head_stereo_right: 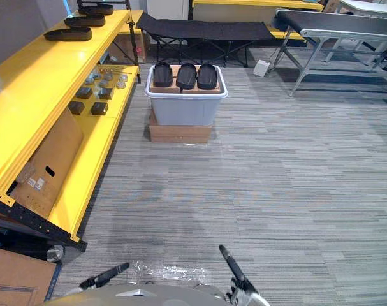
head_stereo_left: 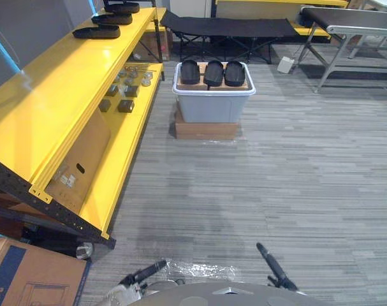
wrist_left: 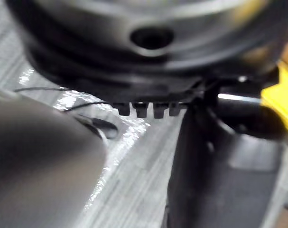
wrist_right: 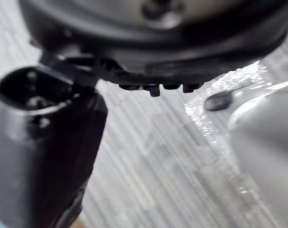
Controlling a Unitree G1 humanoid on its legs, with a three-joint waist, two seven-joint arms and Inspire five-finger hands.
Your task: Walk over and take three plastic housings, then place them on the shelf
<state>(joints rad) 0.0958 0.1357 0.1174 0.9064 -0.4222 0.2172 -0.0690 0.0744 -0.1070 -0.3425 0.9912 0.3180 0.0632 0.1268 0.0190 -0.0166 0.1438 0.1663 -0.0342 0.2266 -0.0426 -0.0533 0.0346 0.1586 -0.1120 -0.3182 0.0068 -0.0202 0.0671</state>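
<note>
Judged from the layout: the approach walk, not yet the pick. Both hands low and empty, the left hand (head_stereo_left: 145, 273) and right hand (head_stereo_left: 273, 264) at the near edge of the eye views, fingers straight and relaxed, gripping nothing. Well apart from them, across open carpet (head_stereo_left: 276, 178): the three plastic housings (head_stereo_left: 213, 72), side by side in a tight row on a wooden board (head_stereo_left: 245, 85) laid over a pale grey bin (head_stereo_left: 212, 105), itself stacked on a flat cardboard box (head_stereo_left: 206, 130).

To do it well: walk straight ahead and stop square to the bin, with the whole row in easy reach of both arms. Keep clear of the shelf (head_stereo_left: 59, 95) running along the left, yet leave room to turn toward it afterwards. Avoid nudging the bin; perched on a box, probably prone to sliding or rocking. Likely wiser to take an end piece first, not the middle one hemmed in by its neighbours.

Shapes and materials: housings black and matte, elongated ovals with rounded ends, probably light and stiff, smooth enough to slip from a loose pinch. Better a grasp across the narrow width. Bin of smooth plastic with a rolled white rim. Shelf decks glossy yellow, hard and slick, on a dark perforated frame. Three similar housings (head_stereo_left: 96, 32) already lined up at the far end of the upper deck, with bare deck nearer as a likely landing spot. Carpet low-pile, grey, finely striped.
</note>
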